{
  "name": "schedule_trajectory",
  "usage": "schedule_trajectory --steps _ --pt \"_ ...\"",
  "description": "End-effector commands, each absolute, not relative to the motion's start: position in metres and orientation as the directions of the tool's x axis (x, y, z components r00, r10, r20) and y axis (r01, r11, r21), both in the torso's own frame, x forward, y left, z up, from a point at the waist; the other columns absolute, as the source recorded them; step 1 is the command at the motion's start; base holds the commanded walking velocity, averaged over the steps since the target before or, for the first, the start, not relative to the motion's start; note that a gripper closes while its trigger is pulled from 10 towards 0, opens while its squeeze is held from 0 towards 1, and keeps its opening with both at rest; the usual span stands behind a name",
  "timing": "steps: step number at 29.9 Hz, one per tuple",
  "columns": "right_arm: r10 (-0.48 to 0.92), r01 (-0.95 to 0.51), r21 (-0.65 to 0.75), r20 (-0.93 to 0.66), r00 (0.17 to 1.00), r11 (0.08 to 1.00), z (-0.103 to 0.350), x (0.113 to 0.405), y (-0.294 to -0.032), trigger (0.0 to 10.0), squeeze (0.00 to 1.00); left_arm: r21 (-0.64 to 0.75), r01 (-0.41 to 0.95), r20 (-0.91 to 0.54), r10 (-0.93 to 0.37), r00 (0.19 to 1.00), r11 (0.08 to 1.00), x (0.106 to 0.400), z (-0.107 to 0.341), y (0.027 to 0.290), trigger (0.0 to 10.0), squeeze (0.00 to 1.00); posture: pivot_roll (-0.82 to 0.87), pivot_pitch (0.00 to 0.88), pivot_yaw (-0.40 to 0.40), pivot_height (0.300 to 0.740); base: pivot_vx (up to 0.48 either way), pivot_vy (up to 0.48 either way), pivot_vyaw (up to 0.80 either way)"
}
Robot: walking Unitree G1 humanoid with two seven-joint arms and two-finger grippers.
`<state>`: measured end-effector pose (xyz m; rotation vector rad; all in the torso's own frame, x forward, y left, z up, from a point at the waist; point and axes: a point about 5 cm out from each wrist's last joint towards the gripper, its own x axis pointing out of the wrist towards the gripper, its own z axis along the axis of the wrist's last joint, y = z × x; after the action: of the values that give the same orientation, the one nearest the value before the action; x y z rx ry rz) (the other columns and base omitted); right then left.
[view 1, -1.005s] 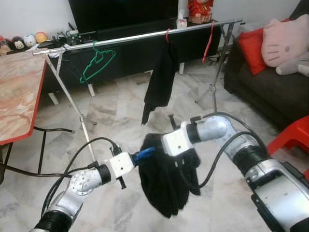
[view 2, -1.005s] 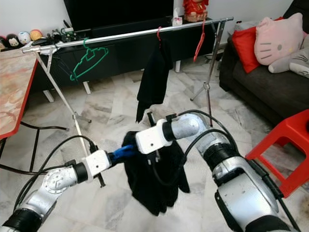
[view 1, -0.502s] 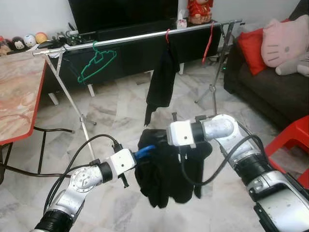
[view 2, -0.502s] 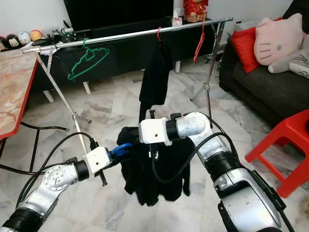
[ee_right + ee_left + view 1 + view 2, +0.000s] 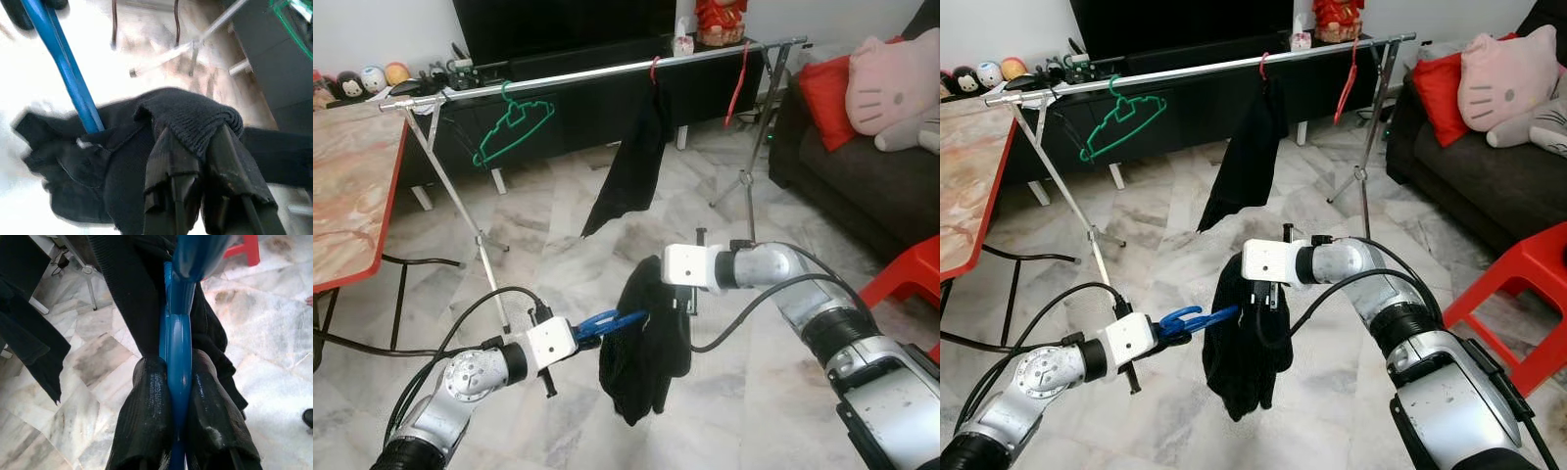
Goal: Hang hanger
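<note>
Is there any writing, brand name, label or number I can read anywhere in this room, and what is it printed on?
No readable text anywhere.
The blue hanger, held by the left gripper, and the black garment, pinched by the right gripper, carry no visible print.
The red figurine and the small round toys by the television are too small to show any marking.
The pink cat-face cushion bears a face, no lettering.

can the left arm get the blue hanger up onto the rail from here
Probably not yet. The left gripper holds the blue hanger low, well short of the rail, and the right gripper grips the black garment.
</note>
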<state>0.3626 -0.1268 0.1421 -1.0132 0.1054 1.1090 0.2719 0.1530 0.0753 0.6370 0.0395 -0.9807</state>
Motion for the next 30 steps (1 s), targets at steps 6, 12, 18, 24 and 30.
schedule_trajectory --steps 6,12,18,24,30 --pt "0.595 -0.752 -0.659 -0.6 0.535 0.012 0.13 0.365 -0.139 10.0 0.0 0.469 0.78 -0.284 -0.766 0.576 0.413 0.268 0.085 0.162 10.0 0.0 -0.11 0.0 0.035 0.74 0.0 0.0 0.0" --pt "0.593 -0.755 -0.656 -0.611 0.525 -0.009 0.124 0.362 -0.14 10.0 0.0 0.461 0.79 -0.282 -0.777 0.563 0.405 0.264 0.087 0.165 10.0 0.0 -0.11 0.0 0.035 0.74 0.0 0.0 0.0" --pt "0.635 -0.774 -0.628 -0.631 0.445 -0.082 0.117 0.353 -0.135 10.0 0.0 0.449 0.817 -0.269 -0.817 0.51 0.362 0.259 0.096 0.158 10.0 0.0 -0.11 0.0 0.032 0.74 0.0 0.0 0.0" --pt "0.666 -0.784 -0.615 -0.62 0.415 -0.085 0.118 0.352 -0.13 10.0 0.0 0.453 0.816 -0.267 -0.819 0.508 0.359 0.261 0.098 0.156 10.0 0.0 -0.11 0.0 0.031 0.74 0.0 0.0 0.0" --pt "0.71 -0.788 -0.615 -0.571 0.412 -0.037 0.126 0.354 -0.122 10.0 0.0 0.455 0.768 -0.204 -0.786 0.583 0.451 0.271 0.101 0.151 10.0 0.0 -0.11 0.0 0.031 0.74 0.0 0.0 0.0"
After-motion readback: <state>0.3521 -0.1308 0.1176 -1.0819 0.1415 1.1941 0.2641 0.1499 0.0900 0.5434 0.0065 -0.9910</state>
